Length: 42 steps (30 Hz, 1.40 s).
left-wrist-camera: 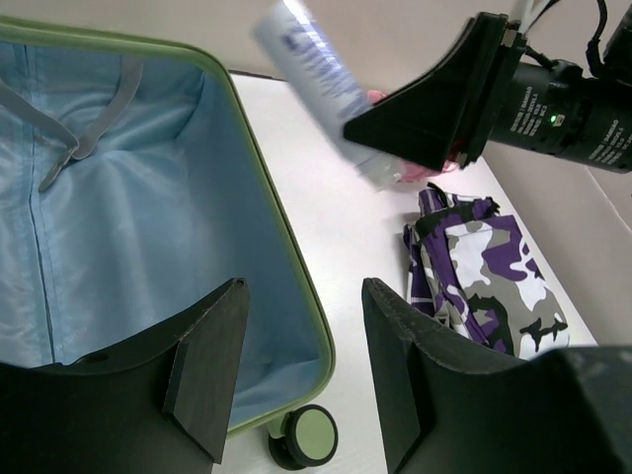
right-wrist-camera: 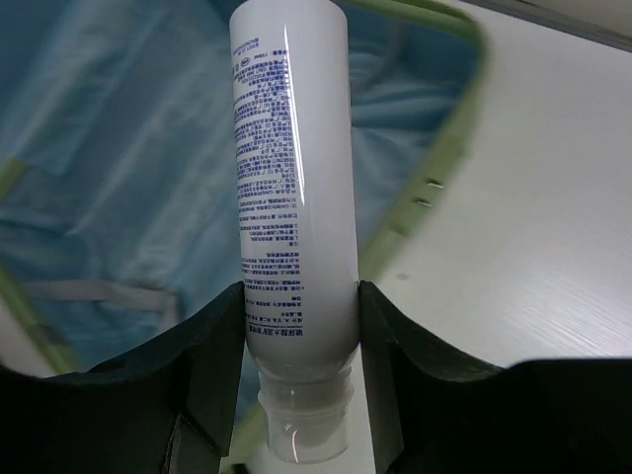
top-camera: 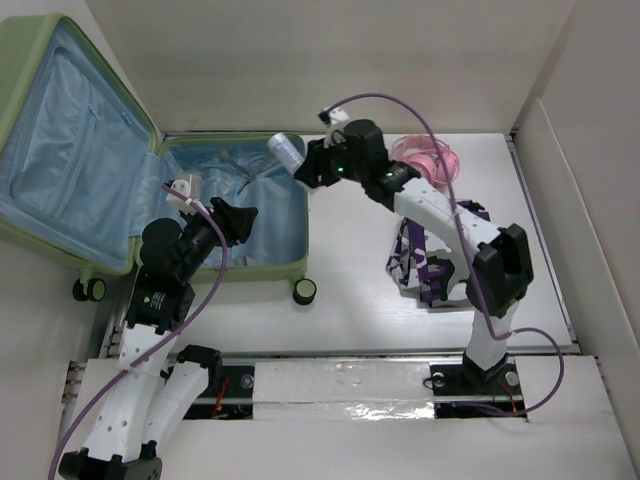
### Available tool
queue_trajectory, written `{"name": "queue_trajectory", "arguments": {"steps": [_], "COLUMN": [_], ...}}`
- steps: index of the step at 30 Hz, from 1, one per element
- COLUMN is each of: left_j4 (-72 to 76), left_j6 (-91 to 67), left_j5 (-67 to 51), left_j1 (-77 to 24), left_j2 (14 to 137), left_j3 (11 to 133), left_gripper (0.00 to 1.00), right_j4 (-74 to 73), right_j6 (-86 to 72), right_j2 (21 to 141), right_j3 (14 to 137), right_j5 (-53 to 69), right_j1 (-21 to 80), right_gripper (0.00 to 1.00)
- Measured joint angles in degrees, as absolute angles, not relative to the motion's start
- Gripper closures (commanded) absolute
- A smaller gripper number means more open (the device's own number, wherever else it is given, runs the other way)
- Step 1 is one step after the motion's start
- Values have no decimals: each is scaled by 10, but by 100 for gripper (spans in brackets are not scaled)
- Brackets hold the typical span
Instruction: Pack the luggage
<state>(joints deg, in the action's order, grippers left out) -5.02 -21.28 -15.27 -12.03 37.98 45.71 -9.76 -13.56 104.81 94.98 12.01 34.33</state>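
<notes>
The pale green luggage (top-camera: 40, 250) lies open at the left, its light blue lining (top-camera: 270, 215) showing; its rim also shows in the left wrist view (left-wrist-camera: 296, 267) and the right wrist view (right-wrist-camera: 434, 188). My right gripper (top-camera: 308, 165) is shut on a white tube with blue print (right-wrist-camera: 291, 188), held above the luggage's right edge; the tube also shows in the top view (top-camera: 287, 150) and the left wrist view (left-wrist-camera: 316, 69). My left gripper (left-wrist-camera: 301, 365) is open and empty over the luggage.
A purple camouflage cloth (top-camera: 425, 265) lies on the table right of the luggage, also in the left wrist view (left-wrist-camera: 489, 276). A pink item (top-camera: 425, 155) sits at the back right. White walls enclose the table. A luggage wheel (top-camera: 304, 291) sticks out at the front.
</notes>
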Motion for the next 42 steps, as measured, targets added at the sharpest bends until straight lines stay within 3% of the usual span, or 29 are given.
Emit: {"name": "queue_trajectory", "arguments": {"steps": [1, 4, 7, 8, 9, 10, 11, 13, 14, 15, 16, 18, 19, 20, 22, 25, 33, 36, 38, 40, 41, 42], "left_j4": [-50, -51, -51, -51, -51, -51, -51, -51, -51, -51, -51, -51, -51, -51, -51, -51, -51, -51, -51, -51, -51, -51], "left_j6": [-213, -213, -213, -212, -212, -212, -212, -212, -212, -211, -211, -210, -210, -210, -210, -210, -210, -210, -210, -210, -210, -210], "left_j5": [-153, -151, -149, -149, -149, -149, -149, -149, -149, -149, -150, -150, -150, -150, -150, -150, -150, -150, -151, -152, -152, -152], "left_j1": [-120, -120, -120, -120, -120, -120, -121, -123, -124, -124, -124, -124, -124, -124, -124, -124, -124, -124, -124, -124, -124, -124], "left_j2": [380, 376, 369, 366, 364, 363, 361, 361, 361, 361, 361, 362, 362, 362, 362, 362, 363, 366, 366, 367, 368, 368], "left_j3": [457, 457, 457, 457, 457, 457, 457, 457, 457, 457, 457, 457, 457, 457, 457, 457, 457, 457, 457, 457, 457, 457], "left_gripper": [54, 54, 54, 54, 54, 54, 54, 54, 54, 54, 54, 54, 54, 54, 54, 54, 54, 54, 54, 54, 54, 54], "right_j4": [-93, -82, -80, -79, -65, -58, -57, -52, -46, -44, -44, -47, -53, -63, -81, -124, -220, -246, -256, -262, -262, -256], "right_j6": [-140, -154, -163, -167, -169, -170, -169, -175, -177, -177, -176, -164, -156, -147, -124, -85, -10, 4, 11, 13, 15, 13], "right_j2": [1061, 1108, 1121, 1119, 1109, 1095, 1078, 1046, 1030, 1018, 1013, 1014, 1021, 1030, 1058, 1124, 1264, 1301, 1319, 1324, 1324, 1323], "right_j3": [967, 1016, 1018, 1013, 995, 974, 953, 914, 894, 879, 870, 868, 872, 879, 901, 971, 1103, 1144, 1164, 1166, 1164, 1161], "right_j5": [135, 175, 197, 200, 201, 199, 193, 165, 146, 123, 102, 55, 32, 11, -14, -17, -10, -10, -11, -7, -1, 10], "right_j1": [362, 404, 403, 392, 374, 350, 321, 250, 209, 170, 130, 70, 52, 42, 38, 45, 51, 53, 58, 66, 70, 73], "right_gripper": [43, 19, 18, 22, 33, 67, 80, 95, 94, 87, 64, 40, 23, 17, 8, 4, 4, 8, 27, 54, 76, 83]}}
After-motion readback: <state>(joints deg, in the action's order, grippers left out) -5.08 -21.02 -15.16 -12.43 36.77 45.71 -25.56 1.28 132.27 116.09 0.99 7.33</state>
